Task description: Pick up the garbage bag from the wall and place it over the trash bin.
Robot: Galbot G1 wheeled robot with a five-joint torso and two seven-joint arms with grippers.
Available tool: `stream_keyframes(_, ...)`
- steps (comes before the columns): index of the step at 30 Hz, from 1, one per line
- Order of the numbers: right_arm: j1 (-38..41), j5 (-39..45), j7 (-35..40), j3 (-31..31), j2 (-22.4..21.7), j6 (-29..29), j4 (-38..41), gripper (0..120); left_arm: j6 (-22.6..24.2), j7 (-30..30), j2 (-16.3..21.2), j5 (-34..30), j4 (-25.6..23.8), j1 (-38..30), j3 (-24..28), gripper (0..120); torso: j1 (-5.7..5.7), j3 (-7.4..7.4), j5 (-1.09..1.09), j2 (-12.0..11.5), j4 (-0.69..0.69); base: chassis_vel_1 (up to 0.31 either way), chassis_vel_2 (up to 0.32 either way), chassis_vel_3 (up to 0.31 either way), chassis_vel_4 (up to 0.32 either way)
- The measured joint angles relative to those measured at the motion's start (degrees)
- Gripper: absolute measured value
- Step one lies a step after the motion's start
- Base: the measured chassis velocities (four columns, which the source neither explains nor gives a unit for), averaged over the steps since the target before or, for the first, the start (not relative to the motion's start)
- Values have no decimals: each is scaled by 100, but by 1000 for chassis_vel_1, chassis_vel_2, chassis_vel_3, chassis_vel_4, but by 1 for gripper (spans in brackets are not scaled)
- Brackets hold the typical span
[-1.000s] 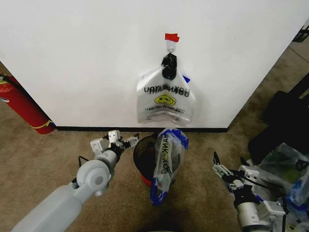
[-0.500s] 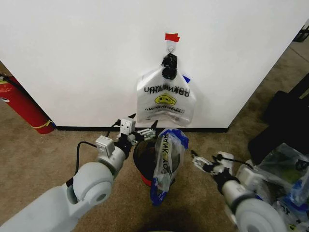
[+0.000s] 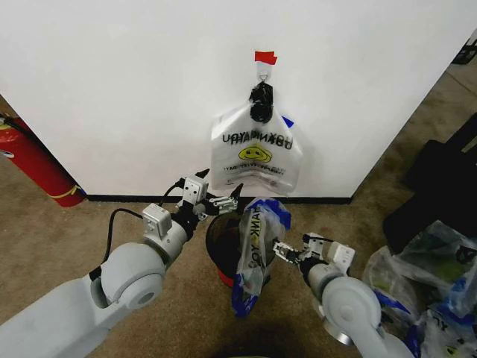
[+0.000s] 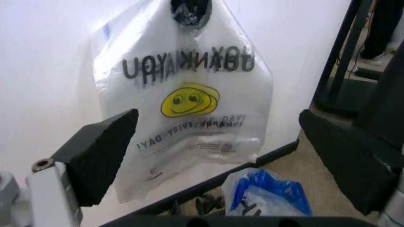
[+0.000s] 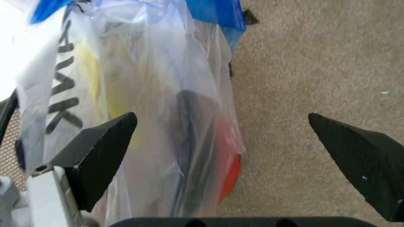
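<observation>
Garbage bag [image 3: 257, 246] draped over trash bin [image 3: 221, 231], right gripper [image 3: 285, 251] spread wide beside it, empty

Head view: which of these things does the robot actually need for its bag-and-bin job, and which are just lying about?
Part of the job:
garbage bag, draped on the bin
trash bin
wall
left gripper, open
right gripper, open

Just lying about:
smiley-face bag on the hook
fire extinguisher
heap of bags
</observation>
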Motion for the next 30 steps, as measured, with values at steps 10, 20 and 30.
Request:
stream_keyframes(10, 300, 119, 411, -238, 438, -176, -371, 100, -2, -22, 4, -12, -68, -8, -47, 100, -1, 0, 2, 0, -1, 0, 0, 0, 0)
stream_keyframes(20, 447, 194, 696, -283, 740, -241, -581, 89, -1, -61, -1, -47, -89, 42, -105, 100, -1, 0, 2, 0, 0, 0, 0, 0, 0)
stream_keyframes(30, 359, 302, 892, -206, 1001, -311, -463, 58, 17, -88, 35, -38, -179, 119, -124, 100, -1, -1, 2, 0, 0, 0, 0, 0, 0)
